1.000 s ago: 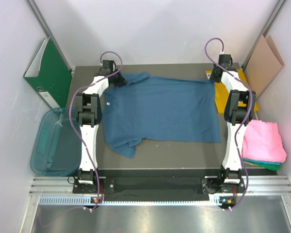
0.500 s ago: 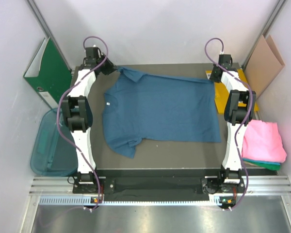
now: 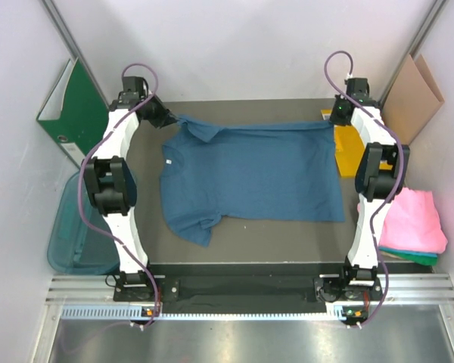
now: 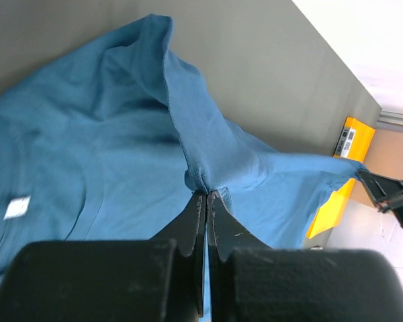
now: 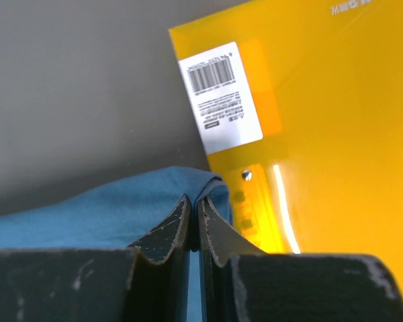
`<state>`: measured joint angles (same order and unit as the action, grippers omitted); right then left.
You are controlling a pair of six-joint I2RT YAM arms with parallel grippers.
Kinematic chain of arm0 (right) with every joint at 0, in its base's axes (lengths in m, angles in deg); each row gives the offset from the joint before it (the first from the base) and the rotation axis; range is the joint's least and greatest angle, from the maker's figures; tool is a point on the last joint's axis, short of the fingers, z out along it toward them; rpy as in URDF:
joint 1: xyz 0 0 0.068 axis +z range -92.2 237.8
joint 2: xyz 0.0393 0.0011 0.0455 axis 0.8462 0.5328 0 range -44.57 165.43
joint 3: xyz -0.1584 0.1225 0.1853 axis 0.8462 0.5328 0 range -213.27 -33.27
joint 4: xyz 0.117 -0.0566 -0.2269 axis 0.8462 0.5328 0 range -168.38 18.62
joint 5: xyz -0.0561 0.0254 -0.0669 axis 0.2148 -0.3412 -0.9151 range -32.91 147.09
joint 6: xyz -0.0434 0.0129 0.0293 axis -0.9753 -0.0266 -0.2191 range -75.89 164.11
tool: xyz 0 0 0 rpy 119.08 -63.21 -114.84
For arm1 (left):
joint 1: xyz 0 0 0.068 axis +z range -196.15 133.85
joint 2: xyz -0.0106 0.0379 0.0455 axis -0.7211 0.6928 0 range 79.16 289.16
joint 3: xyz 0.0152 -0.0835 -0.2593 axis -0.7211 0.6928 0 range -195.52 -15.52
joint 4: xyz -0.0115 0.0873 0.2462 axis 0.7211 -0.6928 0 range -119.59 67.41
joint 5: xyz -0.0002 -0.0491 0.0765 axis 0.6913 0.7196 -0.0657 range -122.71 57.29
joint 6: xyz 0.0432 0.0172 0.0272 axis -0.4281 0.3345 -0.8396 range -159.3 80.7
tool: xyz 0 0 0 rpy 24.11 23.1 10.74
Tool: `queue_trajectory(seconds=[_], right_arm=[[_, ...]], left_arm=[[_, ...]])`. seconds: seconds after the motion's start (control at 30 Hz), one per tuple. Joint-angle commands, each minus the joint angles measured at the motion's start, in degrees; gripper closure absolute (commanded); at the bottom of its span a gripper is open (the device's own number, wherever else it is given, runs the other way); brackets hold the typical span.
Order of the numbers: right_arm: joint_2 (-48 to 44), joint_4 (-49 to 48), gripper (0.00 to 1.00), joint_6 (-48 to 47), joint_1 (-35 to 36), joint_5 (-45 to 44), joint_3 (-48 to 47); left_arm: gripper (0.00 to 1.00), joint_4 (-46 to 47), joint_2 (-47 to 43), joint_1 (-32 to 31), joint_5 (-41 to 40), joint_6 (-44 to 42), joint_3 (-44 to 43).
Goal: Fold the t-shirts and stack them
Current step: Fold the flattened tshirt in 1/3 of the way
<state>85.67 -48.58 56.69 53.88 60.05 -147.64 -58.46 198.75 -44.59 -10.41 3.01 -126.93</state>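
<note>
The dark blue t-shirt (image 3: 250, 170) lies spread on the grey table, collar to the left. My left gripper (image 3: 174, 119) is shut on its far left edge near the sleeve, seen pinched in the left wrist view (image 4: 207, 191). My right gripper (image 3: 329, 121) is shut on the shirt's far right corner (image 5: 181, 184), beside the yellow plate (image 5: 322, 100). The far edge is stretched taut between both grippers. The pink t-shirt (image 3: 412, 219) lies folded at the right, on top of the teal-green t-shirt (image 3: 408, 255).
A green binder (image 3: 76, 113) stands at the far left, a teal bin (image 3: 76, 231) at the near left. A brown cardboard sheet (image 3: 412, 98) leans at the far right. The yellow plate (image 3: 348, 147) lies under the right arm.
My left gripper has carried the shirt's far left edge out to the left and farther back. The right gripper has lifted slightly. The far edge is now stretched taut.
</note>
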Motion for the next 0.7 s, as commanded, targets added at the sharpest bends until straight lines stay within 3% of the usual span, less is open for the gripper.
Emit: queue_trajectory(seconds=[0.0, 0.37, 0.67], right_arm=[[-9.0, 1.0, 0.94, -0.5, -0.4, 2.1, 1.7], [-15.4, 5.0, 0.95, -0.2, -0.5, 6.6, 14.4], [-14.5, 8.2, 0.96, 1.4, -0.5, 6.7, 18.9]], left_arm=[[1.0, -4.5, -6.1, 1.9, 0.5, -0.4, 0.8], [1.0, -17.7, -6.9, 3.1, 1.7, -4.0, 1.7], [1.0, -21.7, -11.9, 3.0, 1.7, -6.2, 11.8]])
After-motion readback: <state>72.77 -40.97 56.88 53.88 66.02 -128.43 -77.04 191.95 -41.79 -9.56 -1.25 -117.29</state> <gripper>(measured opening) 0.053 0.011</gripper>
